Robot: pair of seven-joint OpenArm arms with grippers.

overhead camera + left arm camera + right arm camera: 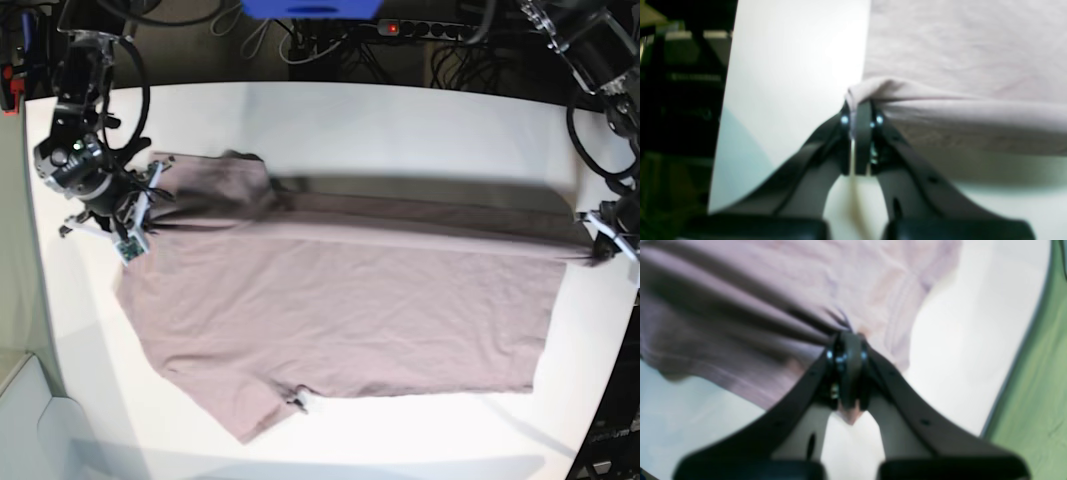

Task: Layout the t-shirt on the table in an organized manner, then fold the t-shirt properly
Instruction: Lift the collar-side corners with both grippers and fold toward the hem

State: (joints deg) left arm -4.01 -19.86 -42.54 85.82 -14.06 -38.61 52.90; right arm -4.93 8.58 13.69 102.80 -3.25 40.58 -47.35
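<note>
- the t-shirt, a soft, matte mauve-pink knit with fine wrinkles, is spread across the middle of the smooth white tabletop, its long axis running side to side in the base view.
- a long folded ridge is seen along the far edge of the cloth, stretched between the 2 arms.
- the left pincer, of black curved plastic, is clenched on a bunched corner of the t-shirt at the base view's right edge; the fabric is drawn up into a rounded hump over the tips.
- the right pincer is clamped on a gathered fold of the t-shirt at the base view's left, with dark creases radiating from the grip.
- 1 short sleeve is laid flat at the near left of the tabletop.
</note>
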